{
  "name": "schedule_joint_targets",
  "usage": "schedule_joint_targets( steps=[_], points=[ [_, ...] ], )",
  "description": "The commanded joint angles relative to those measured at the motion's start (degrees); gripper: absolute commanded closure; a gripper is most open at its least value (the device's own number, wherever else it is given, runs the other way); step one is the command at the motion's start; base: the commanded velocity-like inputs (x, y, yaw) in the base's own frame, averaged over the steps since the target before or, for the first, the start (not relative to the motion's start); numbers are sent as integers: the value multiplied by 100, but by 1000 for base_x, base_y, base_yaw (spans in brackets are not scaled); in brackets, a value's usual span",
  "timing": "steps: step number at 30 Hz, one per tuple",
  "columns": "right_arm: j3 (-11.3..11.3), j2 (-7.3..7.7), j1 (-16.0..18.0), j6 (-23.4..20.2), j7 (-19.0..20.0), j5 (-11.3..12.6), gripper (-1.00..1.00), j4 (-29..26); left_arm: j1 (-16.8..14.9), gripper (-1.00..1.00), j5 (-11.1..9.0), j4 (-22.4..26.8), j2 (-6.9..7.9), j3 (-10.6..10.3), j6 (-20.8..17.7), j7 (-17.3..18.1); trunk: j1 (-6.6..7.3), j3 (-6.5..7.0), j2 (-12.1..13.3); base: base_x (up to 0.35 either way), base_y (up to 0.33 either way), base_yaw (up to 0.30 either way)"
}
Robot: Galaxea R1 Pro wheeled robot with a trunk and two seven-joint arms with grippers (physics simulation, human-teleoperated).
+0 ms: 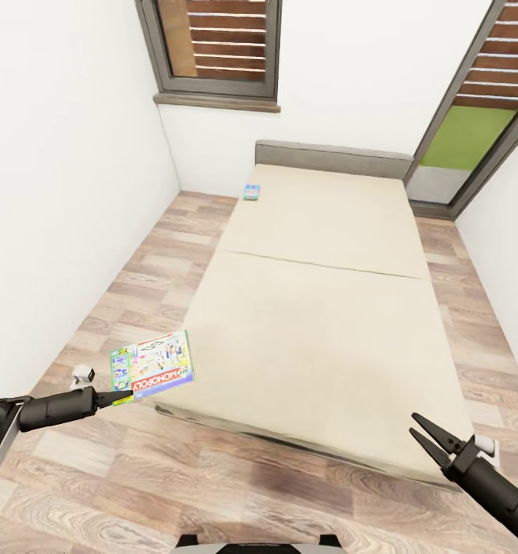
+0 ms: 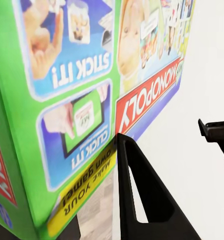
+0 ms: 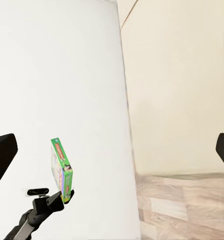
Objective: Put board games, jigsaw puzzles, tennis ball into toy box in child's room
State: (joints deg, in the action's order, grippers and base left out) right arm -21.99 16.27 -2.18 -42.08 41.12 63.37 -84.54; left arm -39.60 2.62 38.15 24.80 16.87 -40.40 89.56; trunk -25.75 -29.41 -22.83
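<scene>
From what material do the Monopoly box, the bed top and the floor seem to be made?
The white-green Monopoly game box with a red band, held in the left gripper, looks like printed cardboard, probably glossy: sharp edges, bright artwork. The plain beige mattress of the bed looks like matte fabric, with one seam across it. The floor looks like wood planks or laminate: visible grain and plank joints.

The small blue box [image 1: 251, 191] on the bed [image 1: 320, 308] is too small to read.
</scene>
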Motion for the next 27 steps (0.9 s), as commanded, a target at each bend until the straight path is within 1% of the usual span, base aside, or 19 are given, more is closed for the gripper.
schedule_joint_targets(
  steps=[1,2,6,11,12,15,17,20,25,27],
  points=[
    [-5,1,-1,-37,-6,-3,-100,-3,-4,100,28,0,-2,9,-47,44,-4,1,-9,0,0,155],
    [-6,0,-1,-37,-8,-48,-100,1,-4,100,28,0,-2,9,-47,44,-4,7,-9,0,0,109],
    [-7,-1,-1,-37,-14,-106,-100,6,-4,100,33,0,-6,-11,-47,44,-4,18,-9,0,0,54],
    [0,-7,-1,-31,-21,-132,-100,7,-4,100,44,-13,-4,-179,-43,44,-4,21,-9,0,0,10],
    [-33,-40,32,2,-54,-165,-100,40,29,100,12,-45,-38,-167,-24,1,-4,21,-9,0,0,0],
    [-130,-136,128,101,-150,-264,-100,137,131,100,-74,-143,-135,-162,29,32,-4,21,-9,0,0,0],
    [-63,-192,61,66,-173,-316,-100,197,147,100,-134,-176,-200,-140,-65,44,-4,21,-9,0,0,0],
    [-41,-194,-11,60,-270,-222,-100,99,146,100,-194,-188,-278,-116,-201,44,-4,21,-9,0,0,0],
    [-27,-194,-40,76,-419,-59,-100,17,145,100,-214,-193,-283,-101,-430,44,-4,21,-9,0,0,0],
    [-26,-194,-41,76,-437,-39,-100,12,145,100,-216,-193,-283,-98,-506,44,-4,21,-9,0,0,0]
  ],
)
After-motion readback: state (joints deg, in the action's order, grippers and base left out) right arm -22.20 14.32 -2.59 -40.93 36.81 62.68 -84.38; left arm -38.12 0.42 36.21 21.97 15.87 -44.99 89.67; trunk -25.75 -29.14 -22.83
